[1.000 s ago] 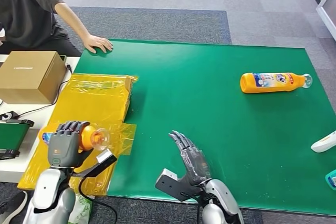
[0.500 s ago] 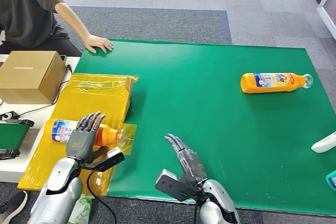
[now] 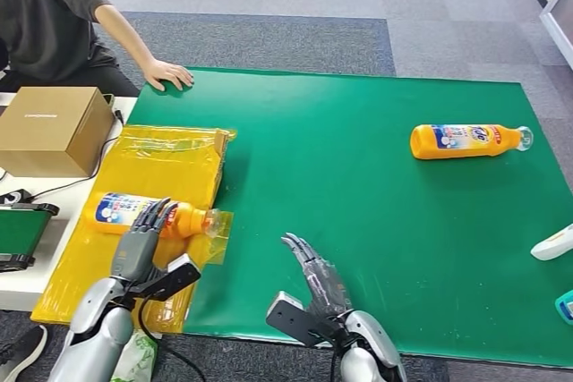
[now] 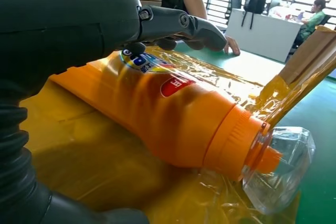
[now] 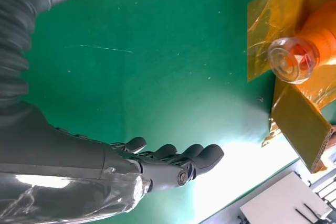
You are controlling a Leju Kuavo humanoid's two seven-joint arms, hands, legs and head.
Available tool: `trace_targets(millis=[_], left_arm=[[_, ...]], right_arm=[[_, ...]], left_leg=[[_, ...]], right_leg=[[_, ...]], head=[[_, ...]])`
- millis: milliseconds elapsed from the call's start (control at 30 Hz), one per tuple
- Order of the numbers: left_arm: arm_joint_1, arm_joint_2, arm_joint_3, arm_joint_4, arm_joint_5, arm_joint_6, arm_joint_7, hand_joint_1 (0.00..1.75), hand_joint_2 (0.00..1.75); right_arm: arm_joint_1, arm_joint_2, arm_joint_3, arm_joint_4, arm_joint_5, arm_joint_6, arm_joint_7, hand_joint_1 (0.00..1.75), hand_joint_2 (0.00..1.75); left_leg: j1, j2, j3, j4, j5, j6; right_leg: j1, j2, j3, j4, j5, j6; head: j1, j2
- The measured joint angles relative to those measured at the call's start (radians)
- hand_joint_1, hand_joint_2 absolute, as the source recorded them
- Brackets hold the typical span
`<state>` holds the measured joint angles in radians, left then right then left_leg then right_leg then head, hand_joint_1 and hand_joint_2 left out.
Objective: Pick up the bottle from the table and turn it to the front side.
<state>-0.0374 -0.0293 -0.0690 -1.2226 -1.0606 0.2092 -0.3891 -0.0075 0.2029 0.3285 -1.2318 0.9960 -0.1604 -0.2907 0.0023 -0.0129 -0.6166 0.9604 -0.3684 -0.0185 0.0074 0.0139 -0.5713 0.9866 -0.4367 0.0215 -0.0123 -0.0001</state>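
Observation:
An orange bottle point(image 3: 128, 213) with a clear cap lies on its side on the yellow plastic sheet point(image 3: 155, 167), label up, cap toward the green mat point(image 3: 351, 176). My left hand point(image 3: 139, 243) hovers at its near side with fingers spread, gripping nothing. The left wrist view shows the bottle point(image 4: 170, 114) close up, with my fingers point(image 4: 186, 24) stretched out over it. My right hand point(image 3: 320, 279) is open above the mat's near edge, holding nothing. Its fingers point(image 5: 178, 161) appear in the right wrist view, with the bottle's clear cap point(image 5: 293, 59) beyond them. A second orange bottle point(image 3: 466, 140) lies at the mat's far right.
A person sits at the far left with a hand point(image 3: 166, 73) resting on the mat's corner. Left of the sheet stands a cardboard box point(image 3: 50, 127), and a green-belted device point(image 3: 21, 230) is nearer me. A white object point(image 3: 551, 243) and a teal one point(image 3: 564, 306) sit at the right edge.
My left hand let go of the orange bottle, which now lies on the yellow sheet, and the hand drew back toward me with fingers spread. The right hand barely moved.

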Motion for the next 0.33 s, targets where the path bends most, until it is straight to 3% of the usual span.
trace_targets(millis=[167,333], left_arm=[[0.025,-0.001,0.006,-0.032,0.052,-0.009,-0.024,0.00,1.75],[0.100,-0.039,0.058,-0.147,0.357,-0.098,-0.171,0.00,1.75]], right_arm=[[0.003,0.000,-0.001,0.000,-0.002,-0.005,0.003,0.00,1.75],[0.031,-0.001,-0.008,-0.019,-0.015,-0.023,0.021,0.00,1.75]], left_leg=[[0.000,0.000,0.000,0.000,0.000,0.000],[0.000,0.000,0.000,0.000,0.000,0.000]], right_leg=[[0.000,0.000,0.000,0.000,0.000,0.000],[0.000,0.000,-0.001,0.000,0.000,0.000]], head=[[0.000,0.000],[0.000,0.000]])
